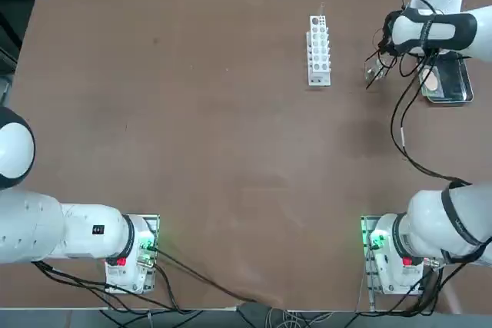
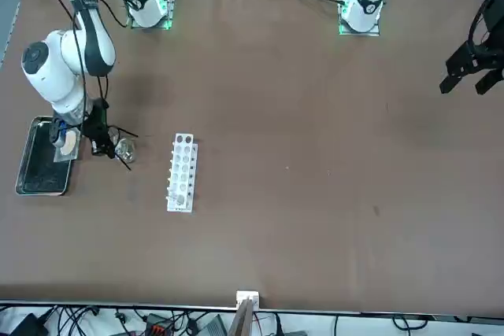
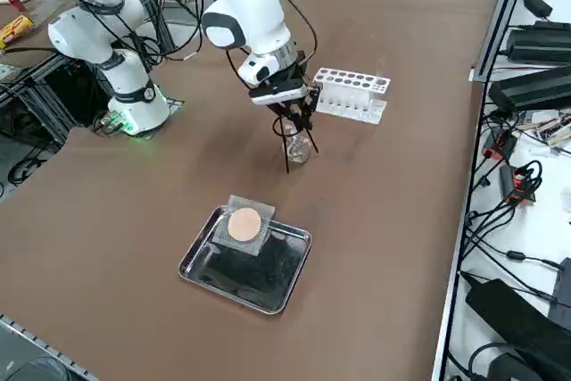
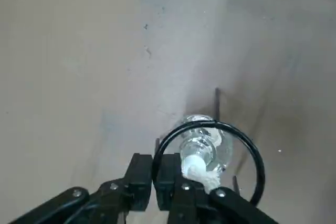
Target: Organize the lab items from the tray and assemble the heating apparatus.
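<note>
The right hand [image 4: 155, 174] is pinching the tripod [image 4: 210, 156] ring over the burner [image 4: 202, 150] on the bench [image 1: 192, 151] — the mesh [image 3: 243, 226] is waiting in the tray [image 3: 198, 260]

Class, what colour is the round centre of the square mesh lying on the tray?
Tan, on a grey mesh, clearest in the right side view.

small clear glass burner bottle [image 4: 202, 148] upright inside thin black wire tripod [image 4: 210, 156], near shiny metal tray [image 3: 201, 256] holding grey square mesh [image 3: 243, 226].
</note>
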Action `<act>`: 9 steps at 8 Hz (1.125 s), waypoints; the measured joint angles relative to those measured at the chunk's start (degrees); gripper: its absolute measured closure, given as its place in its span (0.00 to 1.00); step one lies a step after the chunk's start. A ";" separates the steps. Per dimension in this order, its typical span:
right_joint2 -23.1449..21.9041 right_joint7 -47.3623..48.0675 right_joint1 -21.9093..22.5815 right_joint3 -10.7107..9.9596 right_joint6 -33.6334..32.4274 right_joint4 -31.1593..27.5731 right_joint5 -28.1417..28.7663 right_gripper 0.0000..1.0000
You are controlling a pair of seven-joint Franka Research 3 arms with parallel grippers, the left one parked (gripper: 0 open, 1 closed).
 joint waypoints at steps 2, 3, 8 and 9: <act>0.26 0.00 0.00 -0.01 0.18 0.01 -0.28 0.86; 0.27 0.00 -0.01 -0.03 0.23 0.01 -0.30 0.75; 0.21 0.00 -0.02 -0.12 -0.01 0.42 -0.68 0.00; -0.18 0.00 0.00 -0.12 -1.50 0.88 -0.74 0.00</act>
